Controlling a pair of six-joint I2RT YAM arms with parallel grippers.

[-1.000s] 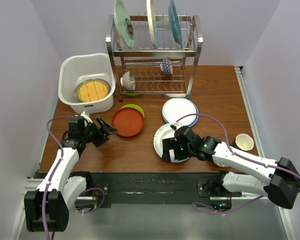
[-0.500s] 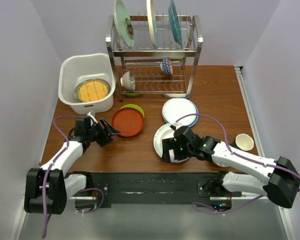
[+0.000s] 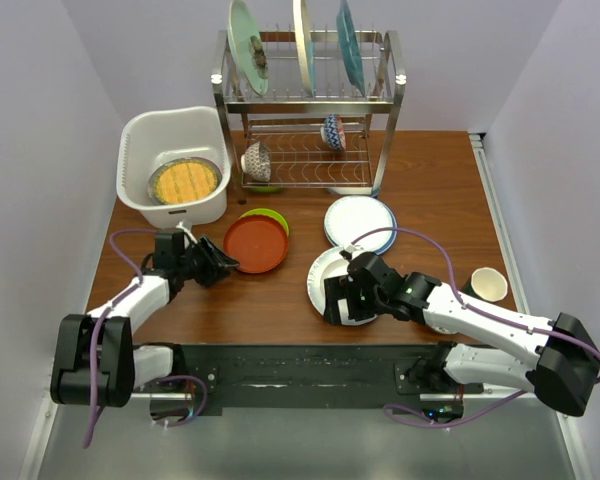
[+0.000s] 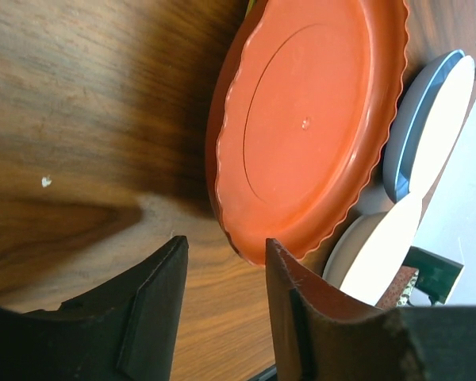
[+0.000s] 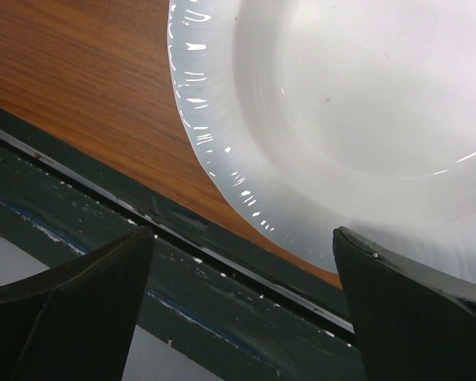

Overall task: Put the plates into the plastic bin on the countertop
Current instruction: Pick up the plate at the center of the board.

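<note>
An orange-red plate (image 3: 256, 243) (image 4: 309, 127) lies on the countertop (image 3: 430, 190), partly over a lime green plate (image 3: 271, 215). My left gripper (image 3: 221, 265) (image 4: 224, 242) is open at the orange plate's near-left rim, which just reaches the gap between the fingertips. My right gripper (image 3: 336, 303) (image 5: 242, 234) stands wide open over the near edge of a white plate (image 3: 325, 270) (image 5: 341, 103). A white plate on a blue one (image 3: 360, 220) lies behind. The plastic bin (image 3: 172, 113) at the back left holds a woven yellow plate (image 3: 184, 182).
A wire dish rack (image 3: 385, 110) at the back holds three upright plates (image 3: 248, 45) on top and two patterned bowls (image 3: 257, 160) below. A white cup (image 3: 488, 284) stands at the right. The table's dark front rail (image 5: 182, 278) runs just below the right gripper.
My left gripper has moved right to the orange-red plate's rim and its jaws have narrowed. The right arm has not moved.
</note>
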